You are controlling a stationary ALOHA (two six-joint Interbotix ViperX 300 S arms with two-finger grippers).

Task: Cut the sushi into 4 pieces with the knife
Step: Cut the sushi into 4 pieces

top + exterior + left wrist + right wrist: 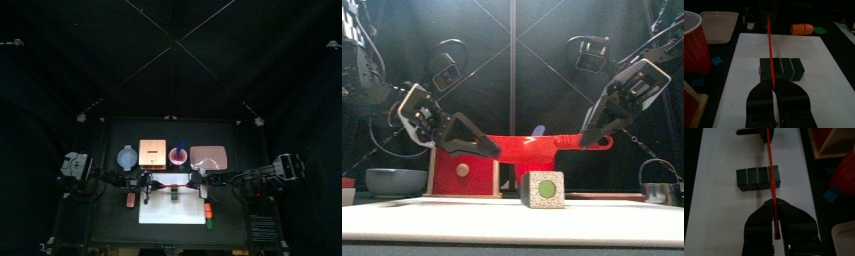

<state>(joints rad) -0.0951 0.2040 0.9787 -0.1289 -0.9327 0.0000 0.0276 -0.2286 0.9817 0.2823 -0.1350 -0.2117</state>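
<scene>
Red knife point(769, 45): we saw it edge-on, a thin line bridging the two grippers and held in the air above the roll
Left gripper point(773, 89): jaws pressed together on one end of the blade, reaching in from 9 o'clock
Right gripper point(773, 205): jaws likewise pinched the other end, reaching in from 3 o'clock
Sushi roll point(783, 69): four dark green blocks touched in a row near the middle of the white cutting board point(721, 218); the blade crossed over the seam beside one end block, and we could see it did not touch
Surroundings: from the board, the wooden box point(152, 153) stood at 11 o'clock, the red cup point(178, 156) at 12 and the pink tray point(209, 157) at 1
Handling: we judged the roll light and stiff, made to part at its seams, and apt to skid on the smooth board since nothing steadied it
Hold: we judged the two-ended grip sound for a level, straight-down press on the seam
</scene>
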